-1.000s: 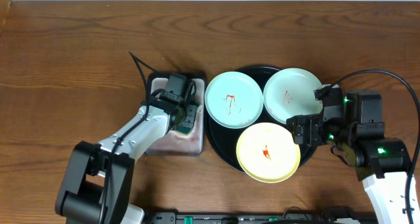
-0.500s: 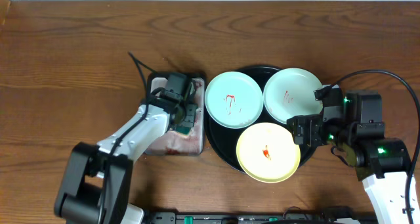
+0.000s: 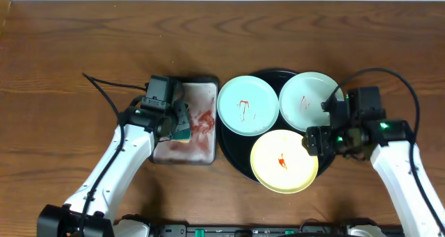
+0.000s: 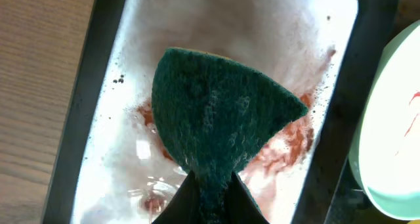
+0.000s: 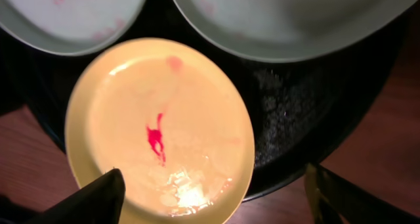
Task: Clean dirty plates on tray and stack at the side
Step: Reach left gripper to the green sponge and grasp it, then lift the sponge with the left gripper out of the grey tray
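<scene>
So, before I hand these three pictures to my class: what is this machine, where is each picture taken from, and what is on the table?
Two robot arms sit at a wooden table. One picture looks down from above; the other two come from a camera on each wrist.

A round black tray carries three plates: two pale ones and a yellow one, each with red smears. Beside it lies a small rectangular tray, stained red.

The left gripper pinches a green scouring sponge over that small tray. The right gripper hangs open at the yellow plate's edge, holding nothing.

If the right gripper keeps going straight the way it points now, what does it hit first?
Most likely the yellow plate: the right gripper is open, with the plate lying between its fingers on the black tray. Depth is unclear.
</scene>
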`<state>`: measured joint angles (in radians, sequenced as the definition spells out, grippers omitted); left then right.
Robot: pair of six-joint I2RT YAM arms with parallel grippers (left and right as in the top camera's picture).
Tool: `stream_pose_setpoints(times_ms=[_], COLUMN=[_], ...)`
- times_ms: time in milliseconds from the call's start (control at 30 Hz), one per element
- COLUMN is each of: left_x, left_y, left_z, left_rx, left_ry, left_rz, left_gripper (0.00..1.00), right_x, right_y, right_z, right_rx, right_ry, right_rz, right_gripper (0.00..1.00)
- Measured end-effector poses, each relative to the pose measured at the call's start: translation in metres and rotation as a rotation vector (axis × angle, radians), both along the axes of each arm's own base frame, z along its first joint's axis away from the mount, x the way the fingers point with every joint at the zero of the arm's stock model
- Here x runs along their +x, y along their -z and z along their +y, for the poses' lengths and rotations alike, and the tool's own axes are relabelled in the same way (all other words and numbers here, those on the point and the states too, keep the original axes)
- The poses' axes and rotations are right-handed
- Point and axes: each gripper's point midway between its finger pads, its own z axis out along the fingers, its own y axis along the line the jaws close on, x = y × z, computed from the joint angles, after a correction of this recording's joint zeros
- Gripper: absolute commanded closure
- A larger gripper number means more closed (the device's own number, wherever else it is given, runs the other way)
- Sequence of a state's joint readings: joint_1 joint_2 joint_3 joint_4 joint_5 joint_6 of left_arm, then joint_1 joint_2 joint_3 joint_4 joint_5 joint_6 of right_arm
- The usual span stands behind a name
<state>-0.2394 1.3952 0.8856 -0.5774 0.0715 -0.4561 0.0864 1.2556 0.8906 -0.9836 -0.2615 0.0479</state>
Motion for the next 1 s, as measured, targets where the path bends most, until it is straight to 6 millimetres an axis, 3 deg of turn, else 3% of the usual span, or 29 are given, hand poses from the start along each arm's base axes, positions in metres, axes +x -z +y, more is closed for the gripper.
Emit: stream_pose_setpoints(times_ms=[267,467,600,800,1000], left_x=[0.008,0.008,0.008,0.008,0.008], left_y=[-0.004,-0.004,-0.004,-0.004,-0.004], left_z=[-0.003,-0.003,-0.003,-0.003,-0.003], left_rx=[-0.020,-0.020,-0.020,-0.020,-0.020], left_ry=[-0.015,-0.016,-0.015,-0.015,-0.015], left_rz=[-0.032,-0.032,-0.032,-0.032,-0.032], left_gripper=[0.93,0.93,0.93,0.93,0.92], right_x=[-0.005,-0.005,-0.005,-0.008,-0.002], right_y=[0.034,0.055,0.069,0.083,0.090], right_z=[0.000,0.000,0.002,0.003,0.003], right_rx=[-0.013,-0.018,-0.008,-0.008,-0.009], right_ry=[0.000,-0.004,-0.006,-0.001,0.004], right_rz=[0.157,0.231,0.272,0.326,0.321], right_gripper=[0.28,0.48,0.69,0.77,0.95])
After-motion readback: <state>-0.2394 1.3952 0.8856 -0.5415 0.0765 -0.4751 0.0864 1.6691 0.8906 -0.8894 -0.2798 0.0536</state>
